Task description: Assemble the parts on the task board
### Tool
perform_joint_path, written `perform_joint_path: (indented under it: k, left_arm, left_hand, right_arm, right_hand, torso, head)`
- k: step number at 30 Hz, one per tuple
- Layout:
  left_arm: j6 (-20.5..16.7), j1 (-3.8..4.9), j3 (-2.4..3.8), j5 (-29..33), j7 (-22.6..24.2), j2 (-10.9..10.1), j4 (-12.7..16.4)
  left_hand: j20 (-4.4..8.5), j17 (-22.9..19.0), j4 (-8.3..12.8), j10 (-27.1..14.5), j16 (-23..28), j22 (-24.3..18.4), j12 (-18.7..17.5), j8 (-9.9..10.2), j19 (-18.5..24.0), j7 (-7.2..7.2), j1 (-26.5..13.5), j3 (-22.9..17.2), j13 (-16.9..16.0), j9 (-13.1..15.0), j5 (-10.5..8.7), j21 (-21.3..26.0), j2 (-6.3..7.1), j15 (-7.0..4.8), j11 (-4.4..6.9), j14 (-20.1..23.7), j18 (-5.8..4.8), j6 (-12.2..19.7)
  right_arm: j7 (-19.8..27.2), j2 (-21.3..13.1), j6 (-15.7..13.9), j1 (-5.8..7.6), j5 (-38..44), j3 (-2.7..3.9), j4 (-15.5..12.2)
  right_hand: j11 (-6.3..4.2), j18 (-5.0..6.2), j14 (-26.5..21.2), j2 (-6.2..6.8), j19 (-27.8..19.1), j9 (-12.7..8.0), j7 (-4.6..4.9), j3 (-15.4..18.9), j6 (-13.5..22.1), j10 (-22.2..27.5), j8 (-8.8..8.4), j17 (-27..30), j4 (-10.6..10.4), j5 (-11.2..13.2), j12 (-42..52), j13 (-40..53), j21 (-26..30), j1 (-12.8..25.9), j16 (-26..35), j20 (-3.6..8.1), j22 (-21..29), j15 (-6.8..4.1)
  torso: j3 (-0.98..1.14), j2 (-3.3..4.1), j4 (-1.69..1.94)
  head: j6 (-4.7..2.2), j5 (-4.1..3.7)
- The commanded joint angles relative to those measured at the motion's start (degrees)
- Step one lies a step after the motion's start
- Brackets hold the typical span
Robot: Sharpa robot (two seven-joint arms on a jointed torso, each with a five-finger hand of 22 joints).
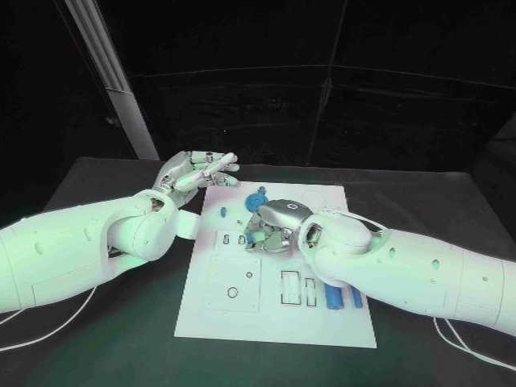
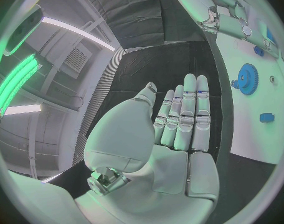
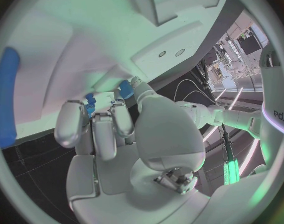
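The white task board (image 1: 276, 318) lies in the middle of the table. A blue gear (image 1: 255, 201) sits near its far edge, also seen as the gear (image 2: 246, 78), with a small blue piece (image 2: 266, 117) beside it. Two blue cylinders (image 1: 334, 297) lie at the board's near right; one cylinder (image 3: 6, 97) shows large. My right hand (image 1: 276, 227) bends down over the board's middle, its fingertips (image 3: 92, 115) and thumb closed round a small blue part (image 3: 125, 88) on the board. My left hand (image 1: 197, 171) hovers flat at the board's far left corner, fingers (image 2: 182, 117) straight, holding nothing.
The black table (image 1: 107, 339) runs round the board. Rectangular slots (image 1: 291, 287) and a square plate with a hole (image 1: 231, 292) lie on the board's near half. A pale post (image 1: 121, 97) stands behind the table at the far left.
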State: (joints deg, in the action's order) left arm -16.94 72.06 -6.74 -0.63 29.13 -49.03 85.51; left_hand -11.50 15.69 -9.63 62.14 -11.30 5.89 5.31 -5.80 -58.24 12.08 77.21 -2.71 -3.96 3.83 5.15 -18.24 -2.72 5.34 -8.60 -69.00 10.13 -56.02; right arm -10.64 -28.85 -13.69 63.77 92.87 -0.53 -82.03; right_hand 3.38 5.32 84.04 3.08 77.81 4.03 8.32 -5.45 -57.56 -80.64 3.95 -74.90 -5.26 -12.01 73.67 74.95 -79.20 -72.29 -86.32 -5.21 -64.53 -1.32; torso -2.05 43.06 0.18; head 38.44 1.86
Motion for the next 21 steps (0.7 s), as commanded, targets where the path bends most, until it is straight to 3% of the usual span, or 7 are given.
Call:
perform_joint_path:
  k: [1, 6, 9, 13, 16, 21]
  left_arm:
    - [0.5, 0.10, 0.02, 0.0, 0.5, 0.0, 0.0]
    - [0.6, 0.10, 0.02, 0.0, 0.4, 0.0, 0.0]
    - [0.7, 0.10, 0.02, 0.0, 0.3, 0.0, 0.0]
    - [0.8, 0.09, 0.02, 0.0, -0.2, 0.0, 0.0]
    - [0.9, 0.09, 0.02, -0.9, -1.1, 0.0, -0.2]
    - [1.5, 0.09, 0.01, -5.6, -5.1, -0.5, -0.5]
  left_hand:
    - [-0.16, 0.1, 0.3, 0.5, 0.3, -0.1, -0.2, 0.4, 0.0, -0.01, 0.0, 0.0, 0.0, 0.0, -0.23, 0.3, -0.62, 0.01, -0.06, 0.3, 0.36, -0.2]
    - [-0.16, 0.1, 0.3, 0.5, 0.3, -0.1, -0.2, 0.4, 0.0, -0.01, 0.0, 0.0, 0.0, 0.0, -0.23, 0.3, -0.62, 0.01, -0.06, 0.3, 0.36, -0.2]
    - [-0.16, 0.1, 0.3, 0.5, 0.3, -0.1, -0.2, 0.4, 0.0, -0.01, 0.0, 0.0, 0.0, 0.0, -0.23, 0.3, -0.62, 0.01, -0.06, 0.3, 0.36, -0.2]
    - [0.35, 1.2, 0.6, 0.6, -0.8, 0.3, -0.5, 0.7, -1.9, -0.11, 0.0, -0.1, 0.0, 0.0, -0.26, -0.6, -0.64, -0.54, 0.19, -2.1, 0.49, -0.3]
    - [1.62, 3.5, 0.7, 1.1, -3.2, 1.3, -0.8, 0.9, -5.7, -0.55, -0.3, -0.2, 0.0, 0.0, -0.27, -3.0, -0.60, -1.61, 0.76, -6.0, 0.47, -0.5]
    - [3.97, 9.4, 0.2, 6.3, -10.1, 4.5, 1.0, 0.9, -12.7, -1.94, -1.4, 0.3, -1.1, 0.1, -0.33, -9.4, -0.16, -3.94, 2.58, -12.5, 0.33, -1.9]
  right_arm:
    - [-1.6, 0.0, 1.1, -0.22, 0.4, -0.26, 0.2]
    - [-2.2, 0.0, -0.7, -0.22, 0.4, -0.26, 0.0]
    - [-2.2, -0.2, -3.0, -0.24, 0.4, -0.26, -0.4]
    - [-0.7, -1.5, -8.8, -0.31, 0.4, -0.25, -2.3]
    - [2.8, -3.4, -11.0, -0.31, -0.8, -0.23, -4.4]
    - [13.6, -8.0, -8.9, 0.45, -12.4, -0.16, -7.5]
  right_hand:
    - [0.03, -0.36, 4.2, 0.21, -0.3, 0.0, 0.05, 0.9, 0.7, 0.6, -0.17, -7.2, -0.8, 0.8, -0.5, 0.8, 0.2, 1.3, 0.3, -0.02, 0.2, 0.44]
    - [0.34, -0.34, 4.2, 0.82, -0.3, 0.0, 0.36, 3.8, 2.1, 0.9, -0.27, -7.2, -3.1, 4.0, -0.9, 0.4, 0.4, 3.5, 0.4, -0.21, 0.4, 0.67]
    - [0.64, -0.32, 4.2, 0.92, -0.3, -0.1, 0.72, 5.5, 3.4, 1.2, -0.25, -7.2, -4.3, 4.0, -1.1, 0.2, 0.5, 4.0, 0.4, -0.42, 0.5, 0.92]
    - [0.86, -0.24, 4.2, 0.70, -0.5, 0.0, 0.93, 6.9, 4.3, 1.6, -0.20, -7.0, -5.3, 3.2, -1.6, -0.3, 0.7, 3.6, 0.5, -0.60, 1.0, 1.10]
    - [0.98, -0.19, 4.1, 0.78, -0.7, 0.0, 1.07, 7.7, 4.7, 1.7, -0.20, -6.8, -5.7, 2.9, -1.6, -0.3, 0.9, 3.2, 0.6, -0.71, 1.2, 1.20]
    - [1.36, 0.89, 3.4, -0.34, -4.0, 0.1, 1.45, 9.0, 6.0, 4.0, 0.06, -4.4, -5.7, 2.6, -4.1, -2.4, 4.1, -0.4, 2.2, -1.10, 7.1, 1.56]
  torso:
    - [0.01, 0.00, -0.02]
    - [0.02, 0.00, 0.00]
    - [0.03, 0.00, 0.01]
    - [0.09, -0.02, 0.02]
    - [0.14, -0.12, -0.04]
    - [-0.07, -0.24, -0.13]
  head:
    - [-0.03, -0.03]
    - [0.00, -0.06]
    - [0.03, -0.11]
    - [0.11, 0.31]
    - [0.11, 0.41]
    - [-0.20, 0.54]
